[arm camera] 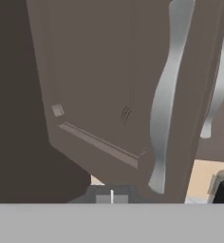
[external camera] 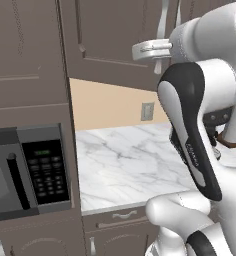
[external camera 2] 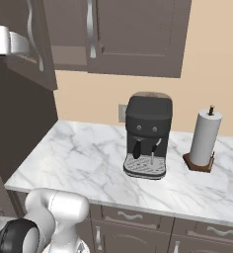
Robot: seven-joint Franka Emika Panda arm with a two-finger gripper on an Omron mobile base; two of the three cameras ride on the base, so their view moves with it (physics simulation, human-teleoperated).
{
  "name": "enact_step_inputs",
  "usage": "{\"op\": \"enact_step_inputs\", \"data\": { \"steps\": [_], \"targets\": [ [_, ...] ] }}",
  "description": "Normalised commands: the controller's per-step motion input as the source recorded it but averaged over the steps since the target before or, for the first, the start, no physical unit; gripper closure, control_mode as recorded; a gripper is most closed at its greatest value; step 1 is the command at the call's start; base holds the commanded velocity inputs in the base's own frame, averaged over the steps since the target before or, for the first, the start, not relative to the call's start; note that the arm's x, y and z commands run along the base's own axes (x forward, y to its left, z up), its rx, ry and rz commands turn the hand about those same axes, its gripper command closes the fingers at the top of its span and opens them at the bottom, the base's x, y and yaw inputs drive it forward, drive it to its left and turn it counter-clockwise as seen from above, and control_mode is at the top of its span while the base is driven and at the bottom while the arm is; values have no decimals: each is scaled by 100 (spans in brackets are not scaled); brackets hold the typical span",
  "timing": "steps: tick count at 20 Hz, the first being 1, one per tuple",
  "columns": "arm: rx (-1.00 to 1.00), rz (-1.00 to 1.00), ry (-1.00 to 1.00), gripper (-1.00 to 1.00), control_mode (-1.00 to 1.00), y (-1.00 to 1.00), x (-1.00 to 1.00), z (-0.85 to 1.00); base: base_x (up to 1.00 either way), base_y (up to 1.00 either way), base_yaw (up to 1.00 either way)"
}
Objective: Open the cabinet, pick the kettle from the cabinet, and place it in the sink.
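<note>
Left edge: tall unit with microwave (external camera: 30, 170), its side wall running straight up beside the counter. Marble counter (external camera: 125, 165) opens rightward from it, bare at the left, front edge over drawer fronts with small silver pulls.

Above: wall cabinet (external camera 2: 133, 34), double doors. In the right base view the left door (external camera 2: 27, 44) stands swung slightly out from the face, its lower corner hanging over the counter's left end; the right door lies flush. Long curved silver handles (arm camera: 168, 95) run down both doors near their meeting edges.

Gripper (external camera 2: 10, 43) sits high at the left door, level with its handle. Finger tips show at the bottom centre of the hand view; jaws are fully closed, and what they grip cannot be told. The hand view looks close along the door panel and handle.

Kettle is behind the doors, unseen.

Right of centre: black coffee machine (external camera 2: 147, 136) against the beige wall, an outlet (external camera: 147, 111) just behind it. Further right, paper towel roll (external camera 2: 205, 138) upright on a wooden base. Free counter in front of both.
</note>
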Motion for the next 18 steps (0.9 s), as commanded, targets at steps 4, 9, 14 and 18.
{"op": "enact_step_inputs", "data": {
  "steps": [4, 9, 14, 18],
  "targets": [
    [-1, -3, 2, 100, -100, 20, -45, 11, 0, 0, 0],
    [0, 0, 3, 100, -100, -31, -27, 7, 0, 0, 0],
    [0, 0, 4, -100, -100, -42, -7, 0, 0, 0, 0],
    [0, 0, 13, -100, -100, -45, 0, -2, 0, 0, 0]
  ]
}}
